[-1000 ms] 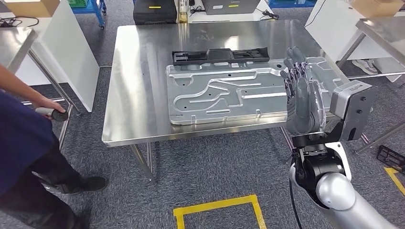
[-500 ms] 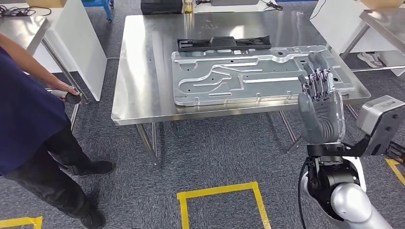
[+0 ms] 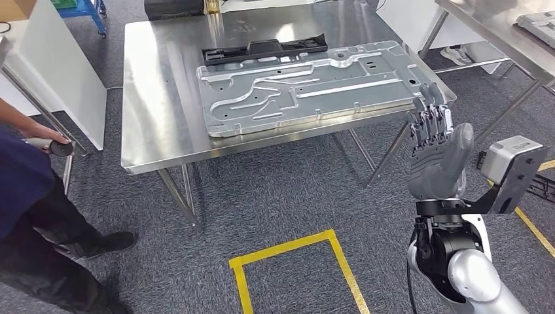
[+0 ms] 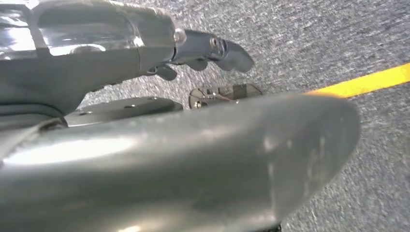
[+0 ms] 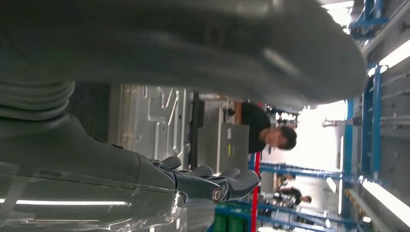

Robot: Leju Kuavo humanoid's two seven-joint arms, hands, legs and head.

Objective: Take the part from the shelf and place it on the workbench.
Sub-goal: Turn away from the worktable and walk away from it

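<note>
A large silver stamped metal panel (image 3: pixel 307 85) lies flat on the steel workbench (image 3: pixel 157 98). A long black part (image 3: pixel 265 50) lies along the panel's far edge. My right hand (image 3: pixel 435 157) is raised in front of the bench's near right corner, apart from the panel, fingers straight up and spread, holding nothing. The right wrist view shows the same panel (image 5: pixel 145 111) beyond the empty right hand (image 5: pixel 203 183). In the left wrist view my left hand (image 4: pixel 203 48) hangs over grey carpet with nothing in its fingers.
A person (image 3: pixel 26 196) in dark blue stands at the left, holding a small dark object (image 3: pixel 59 147). Yellow tape (image 3: pixel 288 252) marks the carpet before me. A second steel table (image 3: pixel 504 33) stands at the back right, and a white panel (image 3: pixel 59 72) to the bench's left.
The whole picture has shifted, so the camera moved: the bench now sits farther left and turned. My right hand, earlier seen over the panel's right end, now stands off the bench's corner.
</note>
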